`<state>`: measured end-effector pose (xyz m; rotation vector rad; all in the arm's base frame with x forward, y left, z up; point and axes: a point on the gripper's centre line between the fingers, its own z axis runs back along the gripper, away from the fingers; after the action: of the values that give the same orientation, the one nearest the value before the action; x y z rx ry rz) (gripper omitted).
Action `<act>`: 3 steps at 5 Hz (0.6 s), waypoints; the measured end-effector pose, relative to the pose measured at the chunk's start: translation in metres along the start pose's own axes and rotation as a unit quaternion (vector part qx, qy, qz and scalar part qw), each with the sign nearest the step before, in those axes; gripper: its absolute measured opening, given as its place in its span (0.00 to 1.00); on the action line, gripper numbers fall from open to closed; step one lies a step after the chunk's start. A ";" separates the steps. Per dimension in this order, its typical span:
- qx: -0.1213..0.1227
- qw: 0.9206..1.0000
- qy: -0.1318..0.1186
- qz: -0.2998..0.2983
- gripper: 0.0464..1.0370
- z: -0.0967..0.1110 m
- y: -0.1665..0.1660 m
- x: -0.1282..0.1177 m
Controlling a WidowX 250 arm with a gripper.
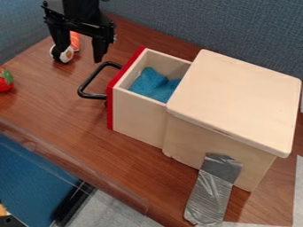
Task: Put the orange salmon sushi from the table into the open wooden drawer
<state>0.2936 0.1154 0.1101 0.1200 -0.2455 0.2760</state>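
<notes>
The black gripper (82,57) hangs at the upper left, pointing down, with its two fingers apart and part of an orange item seen between them. Below and right of it is the black handle (86,91) of a wooden drawer (139,113) with a red front, pulled out of a wooden box (239,99). Inside the drawer lies a blue cloth (153,84). A small white and orange item (69,54) stands behind the gripper's left finger, which partly covers it; whether they touch I cannot tell.
A red strawberry-like toy (5,81) with green leaves sits at the left edge. Silver tape (212,193) runs from the box's front down to the table (142,164). A clear rim (71,166) borders the lower left, and grey-blue partitions (195,22) stand behind.
</notes>
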 end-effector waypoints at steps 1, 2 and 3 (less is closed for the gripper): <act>-0.004 1.000 0.019 0.001 0.96 -0.011 -0.002 -0.003; -0.003 0.999 0.036 0.038 0.96 -0.028 0.016 0.011; -0.006 0.997 0.035 0.072 0.96 -0.036 0.030 0.028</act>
<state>0.3190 0.1565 0.0849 0.0806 -0.1863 0.4221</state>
